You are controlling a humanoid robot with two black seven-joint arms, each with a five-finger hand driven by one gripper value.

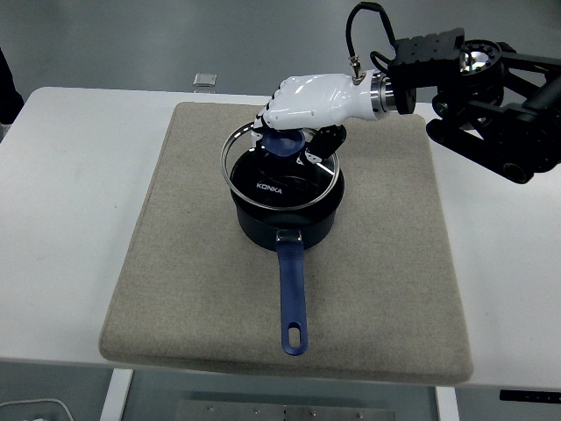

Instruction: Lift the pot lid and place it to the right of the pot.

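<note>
Gripping the blue knob, our right hand [302, 110] holds the glass pot lid [280, 175] tilted just beneath it, its left rim clear of the blue saucepan [289, 219]. We judge the lift underway; the bare mat [386, 246] right of the hand awaits.

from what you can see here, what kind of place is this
Probably a robot lab or test bench, not a kitchen. A dark blue pot sits on a beige mat on a plain white table, with no stove in view, and the robot's right hand holds the glass lid.
</note>
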